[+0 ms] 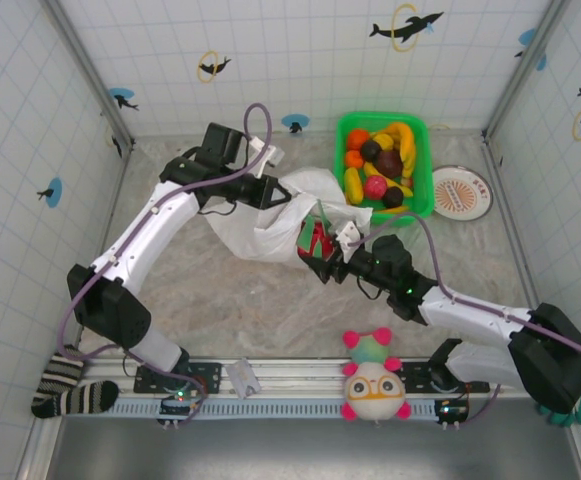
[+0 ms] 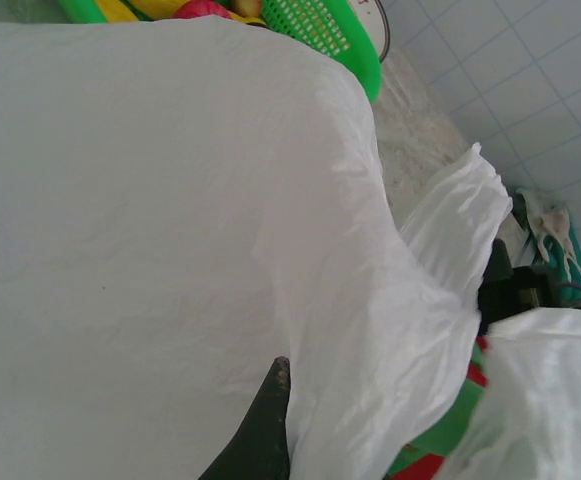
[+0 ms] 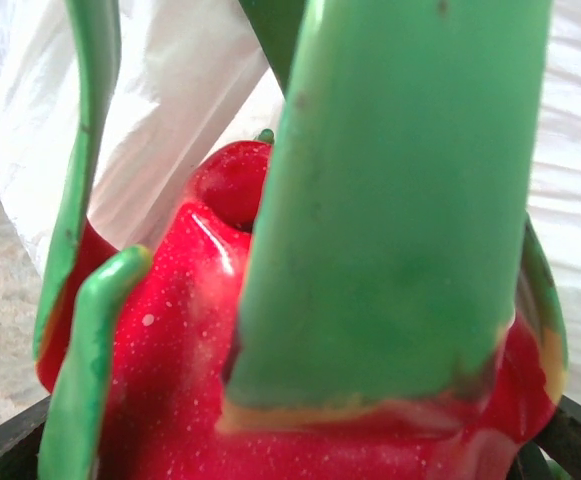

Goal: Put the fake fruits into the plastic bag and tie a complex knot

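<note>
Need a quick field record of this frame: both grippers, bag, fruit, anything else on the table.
left gripper: shut, pinching the edge of the plastic bag
bag state: white, held up by the left gripper, untied
right gripper: gripping a red-and-green dragon fruit at the bag's opening
green basket: behind the bag, holds the other fake fruits
plate: right of the basket
plush toy: near edge, between the arm bases

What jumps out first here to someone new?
The big white plastic bag in the middle, pinched by the left fingers. At its mouth the right fingers hold a red-and-green dragon fruit. Back right, a green basket of bright fake fruits; a pink plush toy sits at the near edge.
</note>
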